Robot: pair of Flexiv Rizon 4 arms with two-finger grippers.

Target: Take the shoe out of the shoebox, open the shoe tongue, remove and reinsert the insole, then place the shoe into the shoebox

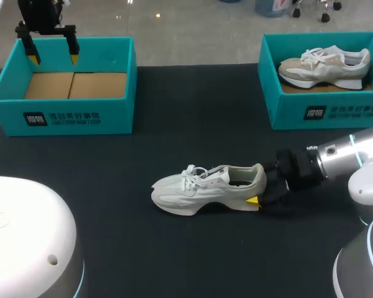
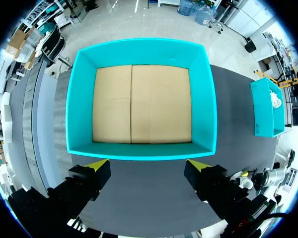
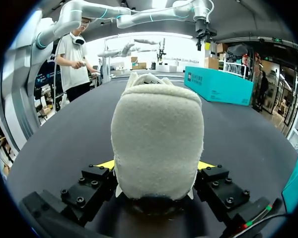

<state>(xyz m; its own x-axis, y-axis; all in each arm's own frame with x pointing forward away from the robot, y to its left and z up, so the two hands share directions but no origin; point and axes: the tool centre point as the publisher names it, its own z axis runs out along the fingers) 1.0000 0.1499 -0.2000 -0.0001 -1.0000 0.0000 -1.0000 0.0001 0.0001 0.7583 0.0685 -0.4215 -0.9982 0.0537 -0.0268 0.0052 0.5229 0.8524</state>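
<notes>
A white sneaker (image 1: pixel 205 186) lies on its sole in the middle of the black table, toe to the left. My right gripper (image 1: pixel 260 185) has come in from the right and is shut on its fuzzy heel (image 3: pixel 156 139), one yellow-tipped finger (image 3: pixel 108 164) on each side. My left gripper (image 1: pixel 53 59) hangs open over the empty teal shoebox (image 1: pixel 62 118) at the back left. In the left wrist view this gripper (image 2: pixel 148 166) holds nothing, and the shoebox (image 2: pixel 139 47) shows its bare cardboard floor.
A second teal shoebox (image 1: pixel 323 112) at the back right holds another pale sneaker (image 1: pixel 326 67). The black tabletop (image 1: pixel 174 248) stretches between the boxes and the front edge. A white robot housing (image 1: pixel 25 236) fills the front left corner.
</notes>
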